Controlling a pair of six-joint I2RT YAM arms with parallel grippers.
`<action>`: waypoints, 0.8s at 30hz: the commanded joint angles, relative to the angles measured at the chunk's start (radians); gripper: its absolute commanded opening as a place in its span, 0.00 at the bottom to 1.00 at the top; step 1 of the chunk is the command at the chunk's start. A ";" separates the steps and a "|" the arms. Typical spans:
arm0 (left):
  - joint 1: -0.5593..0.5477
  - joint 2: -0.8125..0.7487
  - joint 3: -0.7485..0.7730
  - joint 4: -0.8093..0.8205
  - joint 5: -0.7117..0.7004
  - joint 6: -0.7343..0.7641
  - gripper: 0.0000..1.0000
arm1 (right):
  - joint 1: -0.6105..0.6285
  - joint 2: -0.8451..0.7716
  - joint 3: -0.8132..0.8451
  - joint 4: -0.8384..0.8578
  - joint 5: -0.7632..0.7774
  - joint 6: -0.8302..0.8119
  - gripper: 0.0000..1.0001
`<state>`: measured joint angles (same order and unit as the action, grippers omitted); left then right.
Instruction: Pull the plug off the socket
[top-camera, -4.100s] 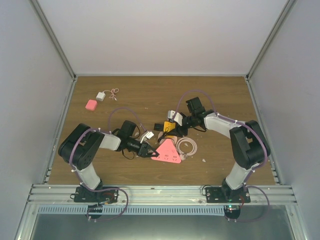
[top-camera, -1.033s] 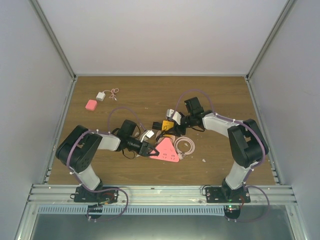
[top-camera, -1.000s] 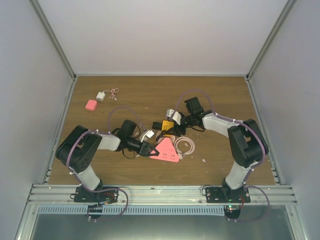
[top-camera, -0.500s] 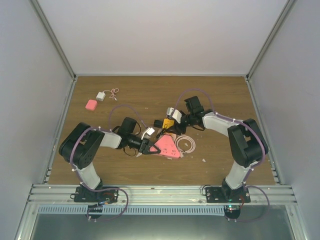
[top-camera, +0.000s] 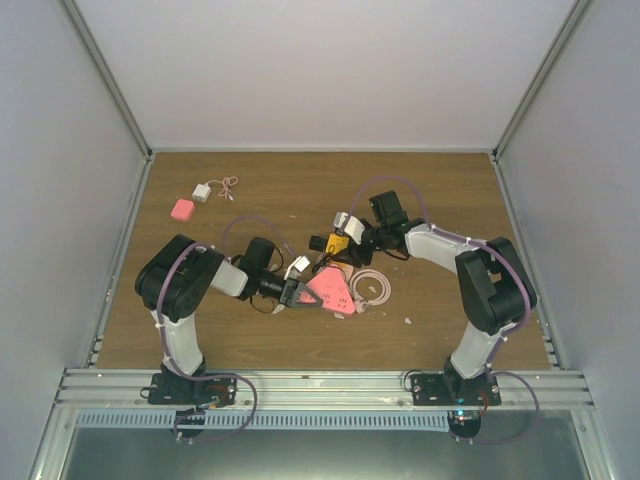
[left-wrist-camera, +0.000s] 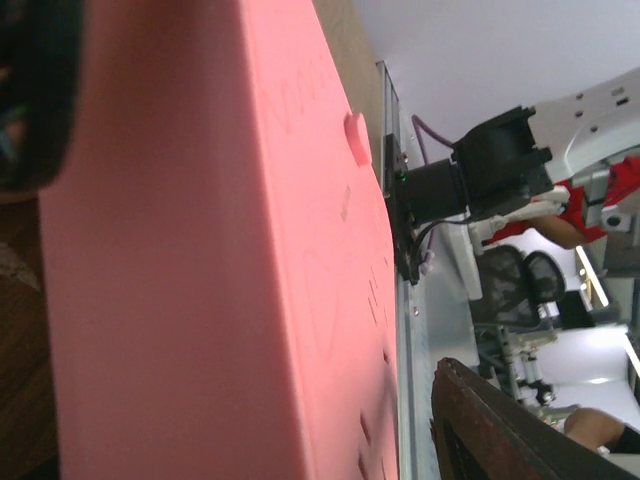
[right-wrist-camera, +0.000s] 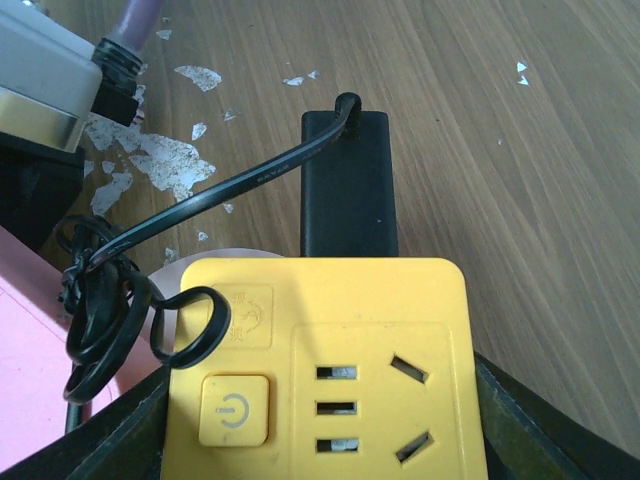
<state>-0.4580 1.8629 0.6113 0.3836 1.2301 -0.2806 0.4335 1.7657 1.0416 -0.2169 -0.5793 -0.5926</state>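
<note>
At mid-table, right end effector (top-camera: 343, 240) clamps socket (right-wrist-camera: 320, 370) (plug (right-wrist-camera: 347, 190) inserted).

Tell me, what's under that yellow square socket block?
A black rectangular plug block pokes out from beneath the yellow square socket block, its black cord looping leftward. How they join is covered.
</note>
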 joint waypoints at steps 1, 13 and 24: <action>0.006 0.025 0.000 0.136 0.054 -0.082 0.57 | -0.015 0.056 -0.018 -0.038 0.130 -0.004 0.03; 0.019 -0.050 -0.042 0.209 0.056 -0.081 0.09 | -0.012 0.079 -0.012 -0.055 0.121 0.005 0.01; 0.021 -0.074 -0.050 0.388 0.142 -0.390 0.00 | -0.010 0.067 -0.024 -0.034 0.161 0.016 0.01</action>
<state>-0.4358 1.8576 0.5514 0.5789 1.2644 -0.5705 0.4339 1.7821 1.0515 -0.2008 -0.5922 -0.5697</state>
